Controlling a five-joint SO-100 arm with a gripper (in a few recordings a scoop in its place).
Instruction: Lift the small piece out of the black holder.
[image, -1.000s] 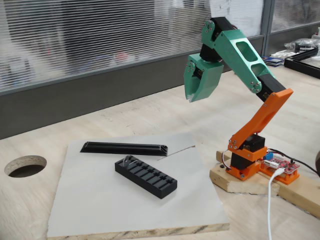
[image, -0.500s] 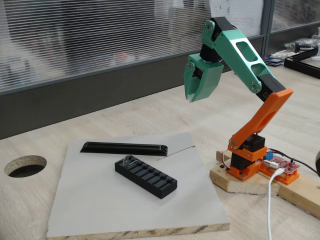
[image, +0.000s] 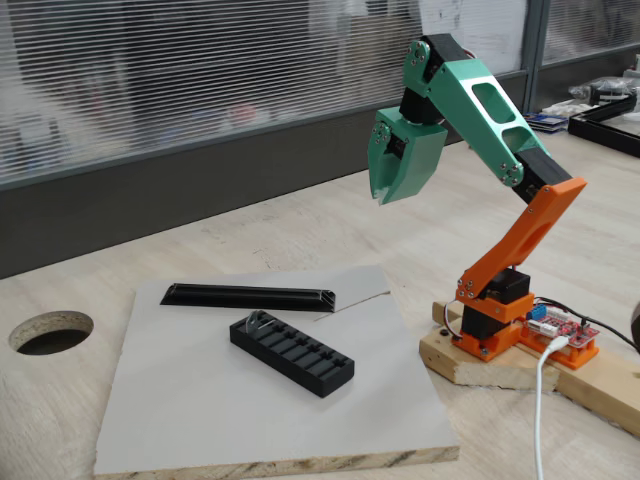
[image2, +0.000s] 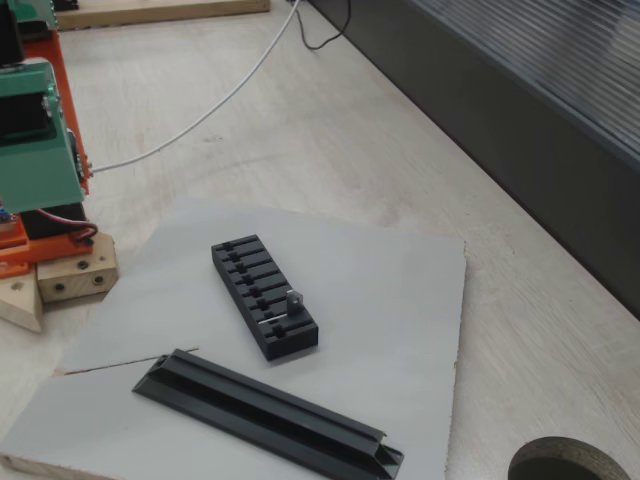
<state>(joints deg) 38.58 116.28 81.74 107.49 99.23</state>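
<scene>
Nothing is lifted yet: the piece (image2: 294, 299) sits in a slot near one end of the holder (image2: 262, 295). The gripper (image: 383, 192) hangs high above, well apart, its fingers together and holding nothing; reach, grasp and lift are all left

Black holder (image: 292, 352) (image2: 263, 297): black, top striped by parallel slots. Small piece (image: 258, 321) (image2: 294, 298): grey, silvery. Rail (image: 249, 297) (image2: 268, 412): black. Board (image: 200, 400) (image2: 400, 300): plain light grey, pale wood edge. Table (image: 300, 230) (image2: 330, 140): light wood grain. Gripper (image: 385, 190): green. Arm (image: 500, 200): green upper links, orange lower link and base, black motors. Blinds (image: 180, 70): grey, horizontally striped.
</scene>
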